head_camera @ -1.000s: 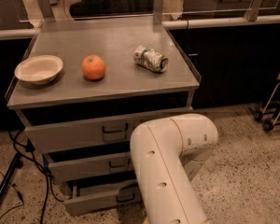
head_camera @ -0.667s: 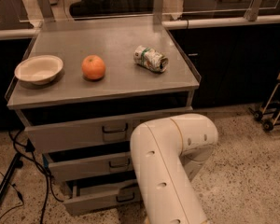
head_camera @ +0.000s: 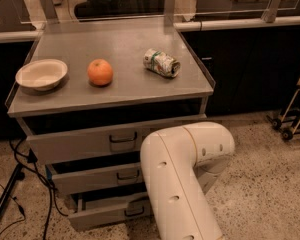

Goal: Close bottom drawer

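Observation:
The grey metal cabinet (head_camera: 115, 96) has three drawers, each pulled out a little. The bottom drawer (head_camera: 102, 213) is the lowest and sticks out towards me, with a small dark pull handle (head_camera: 134, 211) on its front. The middle drawer (head_camera: 95, 178) and the top drawer (head_camera: 80, 145) sit above it. My white arm (head_camera: 182, 176) rises in the foreground and covers the drawers' right ends. My gripper does not show; it is hidden behind the arm or below the picture's edge.
On the cabinet top are a cream bowl (head_camera: 41, 74), an orange (head_camera: 100, 72) and a can lying on its side (head_camera: 161, 62). Black cables and a stand leg (head_camera: 10, 194) lie at the left. A wheeled cart (head_camera: 292, 114) stands at the right.

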You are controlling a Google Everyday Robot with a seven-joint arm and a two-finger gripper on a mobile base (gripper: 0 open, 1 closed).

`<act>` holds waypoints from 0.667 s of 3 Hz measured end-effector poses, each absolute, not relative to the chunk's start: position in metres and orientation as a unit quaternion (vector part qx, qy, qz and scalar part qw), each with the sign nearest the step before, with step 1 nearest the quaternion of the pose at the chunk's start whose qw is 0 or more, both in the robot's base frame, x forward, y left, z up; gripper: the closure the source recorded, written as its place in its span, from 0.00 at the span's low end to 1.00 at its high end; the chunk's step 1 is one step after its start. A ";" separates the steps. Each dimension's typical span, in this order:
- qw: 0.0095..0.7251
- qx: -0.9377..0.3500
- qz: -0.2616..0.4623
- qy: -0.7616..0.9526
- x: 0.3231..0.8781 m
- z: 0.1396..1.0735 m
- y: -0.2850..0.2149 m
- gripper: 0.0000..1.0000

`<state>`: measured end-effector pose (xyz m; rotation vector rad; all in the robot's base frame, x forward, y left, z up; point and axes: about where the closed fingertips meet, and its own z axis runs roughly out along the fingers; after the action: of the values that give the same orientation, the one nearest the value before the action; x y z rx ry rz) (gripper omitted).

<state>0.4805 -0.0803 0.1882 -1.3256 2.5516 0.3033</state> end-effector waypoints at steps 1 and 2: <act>0.146 -0.449 0.091 0.877 0.500 0.191 -0.082 0.89; 0.171 -0.447 0.070 0.875 0.522 0.189 -0.079 1.00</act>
<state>0.5220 -0.0789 0.1888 -1.2703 2.4846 0.1996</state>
